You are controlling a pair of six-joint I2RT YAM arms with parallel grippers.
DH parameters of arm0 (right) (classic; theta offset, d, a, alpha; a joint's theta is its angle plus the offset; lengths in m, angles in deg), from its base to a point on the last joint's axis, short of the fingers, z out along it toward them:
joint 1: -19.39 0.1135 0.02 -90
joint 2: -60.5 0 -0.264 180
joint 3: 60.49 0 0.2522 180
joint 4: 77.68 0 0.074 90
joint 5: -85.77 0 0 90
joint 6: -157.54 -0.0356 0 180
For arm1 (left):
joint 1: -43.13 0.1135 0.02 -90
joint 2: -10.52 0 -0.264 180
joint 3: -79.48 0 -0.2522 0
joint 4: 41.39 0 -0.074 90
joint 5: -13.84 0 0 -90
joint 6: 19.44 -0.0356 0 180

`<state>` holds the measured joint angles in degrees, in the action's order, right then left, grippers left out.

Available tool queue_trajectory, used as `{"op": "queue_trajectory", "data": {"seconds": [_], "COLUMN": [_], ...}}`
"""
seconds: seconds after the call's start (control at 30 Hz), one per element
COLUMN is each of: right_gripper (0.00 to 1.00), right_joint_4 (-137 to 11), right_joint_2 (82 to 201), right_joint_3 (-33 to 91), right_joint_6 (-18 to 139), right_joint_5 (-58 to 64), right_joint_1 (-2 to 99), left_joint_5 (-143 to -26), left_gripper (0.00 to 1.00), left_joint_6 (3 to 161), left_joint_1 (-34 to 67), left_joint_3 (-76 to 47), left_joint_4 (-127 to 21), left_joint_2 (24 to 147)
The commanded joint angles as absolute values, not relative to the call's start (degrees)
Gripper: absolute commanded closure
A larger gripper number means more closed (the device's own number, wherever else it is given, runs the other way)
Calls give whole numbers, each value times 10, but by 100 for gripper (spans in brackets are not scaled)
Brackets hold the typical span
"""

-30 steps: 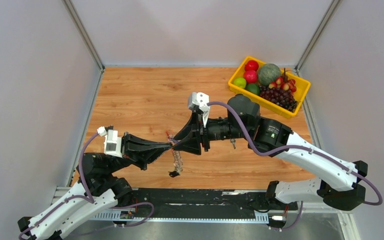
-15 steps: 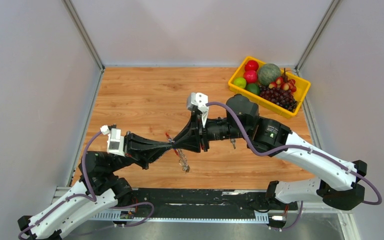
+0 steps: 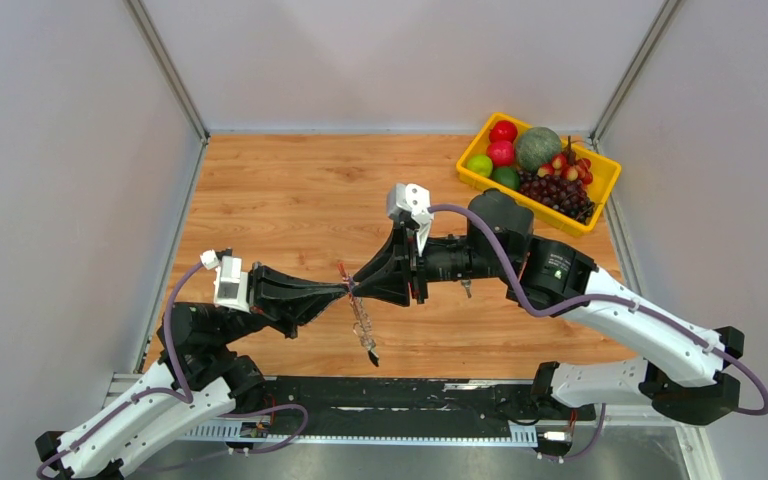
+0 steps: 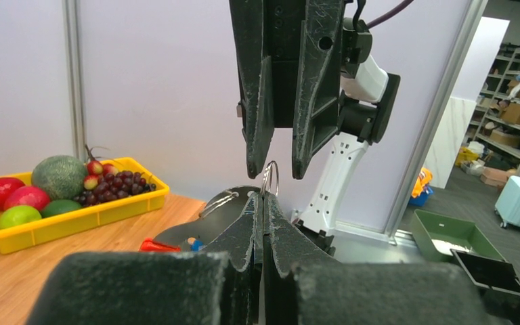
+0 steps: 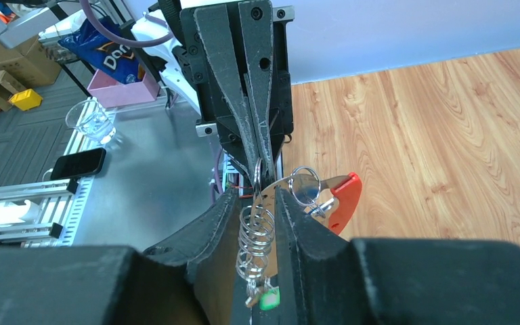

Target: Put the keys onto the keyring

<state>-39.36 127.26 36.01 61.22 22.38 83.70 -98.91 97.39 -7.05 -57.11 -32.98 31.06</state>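
Note:
My left gripper (image 3: 345,289) is shut on a silver ring of the keyring (image 4: 269,177) and holds it above the table. The keyring's grey strip (image 4: 217,217) with its red curved part (image 4: 156,245) hangs beside the left fingers; it also shows in the right wrist view (image 5: 344,195). A chain of split rings (image 5: 257,230) hangs down from it, with a green-headed key (image 5: 269,298) at its end and a blue key head (image 4: 191,242) by the strip. My right gripper (image 3: 358,289) faces the left one, jaws apart around the chain (image 3: 363,325).
A yellow fruit tray (image 3: 608,180) stands at the back right. A small silver key-like piece (image 3: 467,289) lies on the wooden table under the right arm. The grey walls close in the left, back and right sides.
The right arm has drawn back a little to the right. The hanging chain has swung from below the left gripper to the right and now hangs lower.

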Motion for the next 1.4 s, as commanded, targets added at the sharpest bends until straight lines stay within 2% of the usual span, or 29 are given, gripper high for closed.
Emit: {"op": "queue_trajectory", "data": {"seconds": [0.0,0.37,0.5,0.7,0.97,1.03,1.1,1.13,1.17,1.3,1.37], "right_gripper": [71,73,80,100,100,100,100,100,100,100,100], "right_joint_4": [-414,-415,-417,-419,-416,-406,-376,-360,-342,-289,-263], "right_joint_2": [1273,1287,1286,1279,1273,1273,1279,1284,1291,1313,1325], "right_joint_3": [360,367,367,366,365,368,383,392,400,417,427], "right_joint_6": [616,620,620,624,642,646,648,650,651,654,658], "right_joint_5": [232,241,239,229,227,220,211,206,200,196,202], "right_joint_1": [836,836,836,836,844,844,845,844,844,845,844], "left_joint_5": [-985,-987,-988,-987,-984,-985,-1002,-1007,-1015,-1026,-1027], "left_gripper": [100,100,100,100,100,92,74,71,63,42,36], "left_joint_6": [982,983,983,983,989,992,988,983,972,930,913], "left_joint_1": [-71,-71,-71,-71,-71,-71,-71,-71,-71,-71,-71], "left_joint_3": [-561,-561,-563,-563,-560,-556,-544,-532,-524,-473,-452], "left_joint_4": [-287,-282,-283,-284,-301,-323,-356,-387,-408,-525,-570], "left_joint_2": [310,313,313,314,318,314,309,306,304,296,294]}}
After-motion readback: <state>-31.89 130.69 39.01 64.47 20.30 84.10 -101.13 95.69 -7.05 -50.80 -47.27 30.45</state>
